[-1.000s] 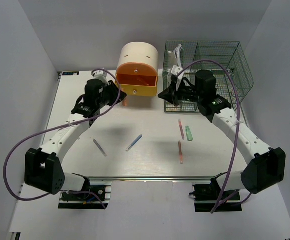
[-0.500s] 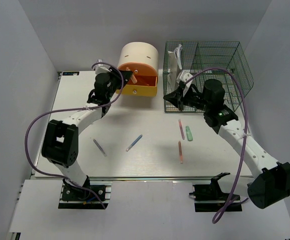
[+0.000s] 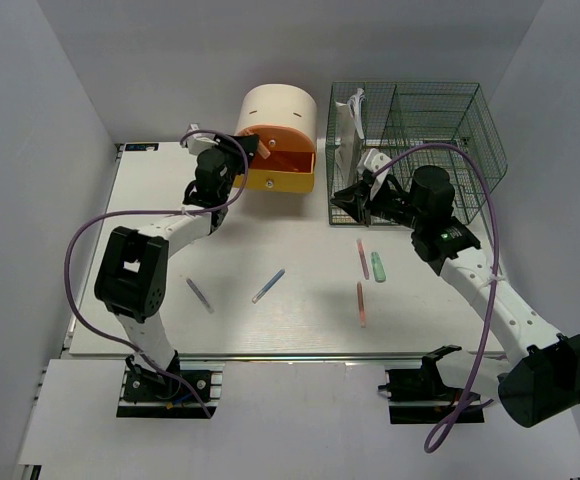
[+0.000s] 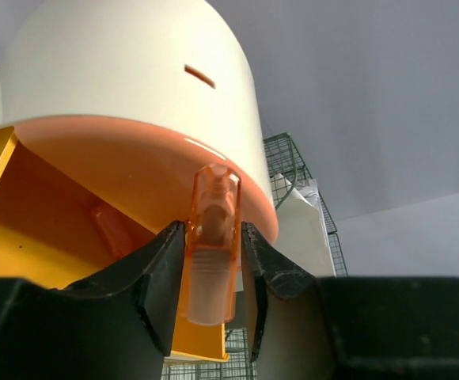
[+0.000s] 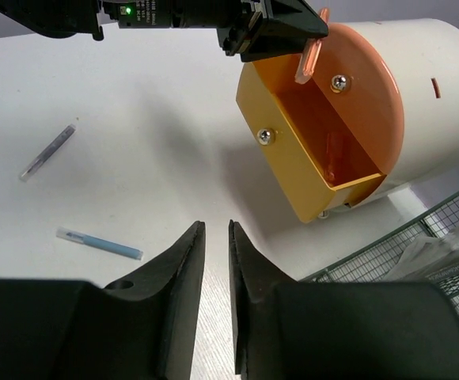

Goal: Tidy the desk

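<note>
My left end effector (image 4: 212,255) is clamped on an orange pen (image 4: 211,245), which stands between the two fingers with its tip toward the open drawer (image 4: 24,265) of the box (image 4: 134,71). Seen from above, this end effector is at the far side of the surface (image 3: 300,230), raised off it and right at the drawer's mouth (my left wrist view shows none of the surface itself).

My right end effector (image 5: 216,237) has its jaws narrow, with only a slim gap between them and nothing in it. It hangs above the surface just in front of the organizer (image 3: 440,110); I cannot tell whether it touches the mesh. It points left toward the drawer, and the white surface spreads out below and beyond its fingertips.

A blue pen (image 5: 99,243) and a grey pen (image 5: 47,152) lie on that stretch, well apart from both end effectors. A pink pen (image 3: 362,258), a green pen (image 3: 378,266) and a red pen (image 3: 361,304) lie nearer the front, beside my right arm.
</note>
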{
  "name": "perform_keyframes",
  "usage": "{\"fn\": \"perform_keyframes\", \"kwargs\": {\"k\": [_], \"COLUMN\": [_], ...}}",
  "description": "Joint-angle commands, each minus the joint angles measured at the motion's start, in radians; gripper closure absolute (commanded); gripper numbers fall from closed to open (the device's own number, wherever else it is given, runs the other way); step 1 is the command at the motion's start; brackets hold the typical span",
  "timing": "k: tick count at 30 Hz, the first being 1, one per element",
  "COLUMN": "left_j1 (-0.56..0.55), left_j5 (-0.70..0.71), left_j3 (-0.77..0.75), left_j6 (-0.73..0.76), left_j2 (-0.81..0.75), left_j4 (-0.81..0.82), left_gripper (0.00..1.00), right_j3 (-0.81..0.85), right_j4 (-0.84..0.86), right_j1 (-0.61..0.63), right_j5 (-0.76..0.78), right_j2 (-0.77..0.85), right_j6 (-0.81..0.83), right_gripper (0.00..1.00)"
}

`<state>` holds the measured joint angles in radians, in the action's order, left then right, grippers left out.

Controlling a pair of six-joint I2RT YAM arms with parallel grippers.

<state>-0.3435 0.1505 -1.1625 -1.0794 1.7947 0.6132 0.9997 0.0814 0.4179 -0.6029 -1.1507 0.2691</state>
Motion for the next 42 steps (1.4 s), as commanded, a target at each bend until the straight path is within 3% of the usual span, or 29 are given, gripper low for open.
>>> {"fn": "perform_keyframes", "kwargs": {"k": [1, 8, 11, 13, 16, 18, 20, 24, 26, 28, 30, 35, 37, 42], "left_j1": [-0.005, -0.005, 0.005, 0.005, 0.014, 0.014, 0.014, 0.014, 0.014, 0.014, 0.014, 0.014, 0.014, 0.014], "left_j5": [0.014, -0.011, -0.029, -0.034, -0.055, -0.091, -0.136, -0.247, -0.296, -0.325, -0.315, -0.278, -0.249, -0.206], "left_j3": [-0.035, -0.055, -0.057, -0.055, -0.057, -0.060, -0.045, 0.032, 0.082, 0.159, 0.205, 0.382, 0.435, 0.510], "left_j6": [-0.001, 0.007, 0.012, 0.012, 0.047, 0.100, 0.165, 0.274, 0.329, 0.370, 0.427, 0.446, 0.447, 0.440], "left_j2": [-0.009, 0.005, 0.002, -0.011, -0.047, -0.072, -0.129, -0.259, -0.354, -0.415, -0.509, -0.728, -0.783, -0.940], "left_j4": [0.010, 0.000, 0.000, 0.006, 0.002, -0.024, -0.070, -0.171, -0.232, -0.277, -0.371, -0.481, -0.530, -0.644], "left_gripper": [0.55, 0.42, 0.41, 0.43, 0.55, 0.72, 0.84, 0.88, 0.84, 0.66, 0.48, 0.38, 0.37, 0.36], "right_j3": [-0.003, 0.000, 0.004, 0.004, -0.001, -0.012, -0.038, -0.082, -0.121, -0.160, -0.177, -0.196, -0.197, -0.213], "right_j4": [0.012, -0.028, -0.055, -0.077, -0.166, -0.239, -0.313, -0.414, -0.437, -0.463, -0.473, -0.473, -0.482, -0.459], "right_j1": [-0.010, -0.014, -0.011, -0.014, -0.016, -0.018, -0.019, -0.025, -0.022, -0.022, -0.027, -0.037, -0.048, -0.062], "right_j5": [0.011, 0.012, 0.006, 0.005, 0.021, 0.066, 0.118, 0.231, 0.329, 0.370, 0.406, 0.448, 0.456, 0.488], "right_j2": [0.028, 0.031, 0.032, 0.037, 0.039, 0.042, 0.046, 0.054, 0.048, 0.029, 0.008, -0.044, -0.079, -0.136], "right_j6": [0.021, 0.035, 0.035, 0.022, -0.002, -0.017, -0.034, -0.019, -0.008, 0.010, 0.016, -0.016, -0.031, -0.051], "right_gripper": [0.75, 0.57, 0.57, 0.66, 0.89, 1.00, 1.00, 1.00, 1.00, 1.00, 0.92, 0.63, 0.58, 0.54]}}
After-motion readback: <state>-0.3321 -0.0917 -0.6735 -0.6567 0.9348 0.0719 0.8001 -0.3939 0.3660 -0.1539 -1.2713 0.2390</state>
